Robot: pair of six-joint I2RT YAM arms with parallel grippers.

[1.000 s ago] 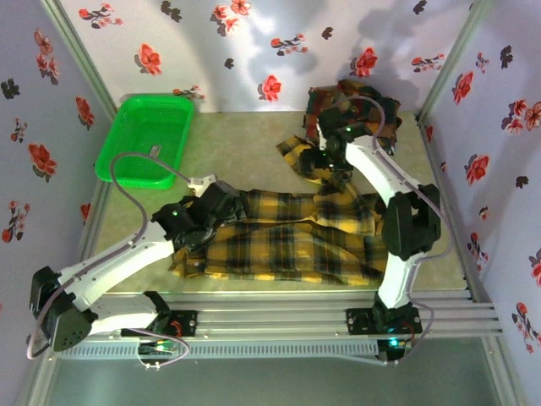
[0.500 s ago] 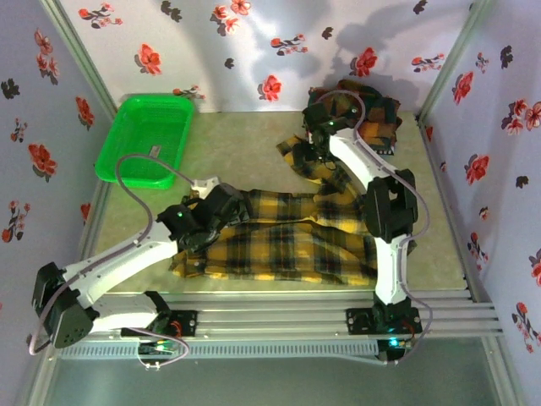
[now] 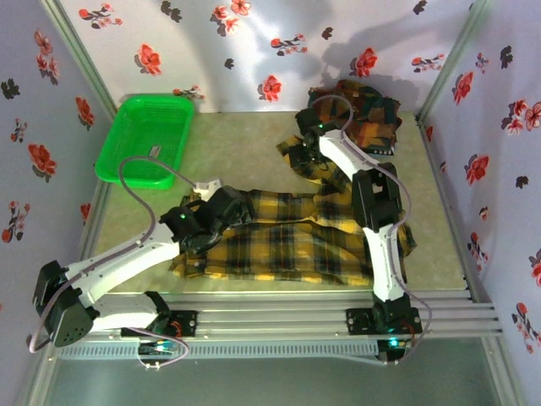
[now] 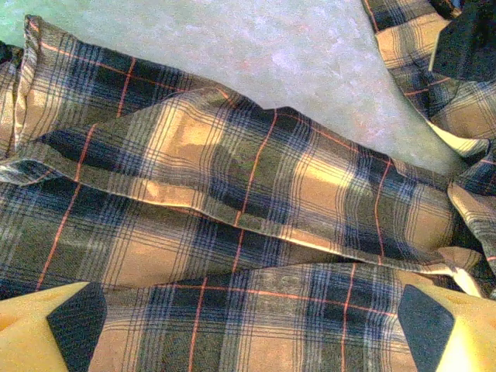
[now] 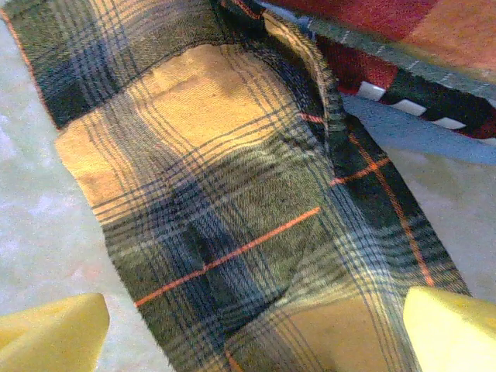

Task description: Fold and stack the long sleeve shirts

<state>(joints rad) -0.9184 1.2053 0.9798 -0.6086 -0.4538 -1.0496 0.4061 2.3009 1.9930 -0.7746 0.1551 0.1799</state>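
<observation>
The mustard-yellow and black check flannel shirt point(image 3: 287, 245) lies spread on the near half of the pale tabletop point(image 3: 237, 152). Its long way runs left to right. One sleeve point(image 3: 314, 169) reaches off toward the far right corner, where the red, orange and dark green check shirts point(image 3: 372, 114) sit in a bumpy heap.

The left fingers point(image 3: 224, 205) hang high above the left part of the yellow shirt. They are spread wide and hold nothing. The right fingers point(image 3: 306, 150) hang over the far end of the sleeve, also wide apart and empty.

The right arm is nearer the sleeve, so I think it should dip down and pinch that end. The cloth is soft, floppy and wrinkled, so it may bunch up. The green plastic basket point(image 3: 108, 156) sits far left.
</observation>
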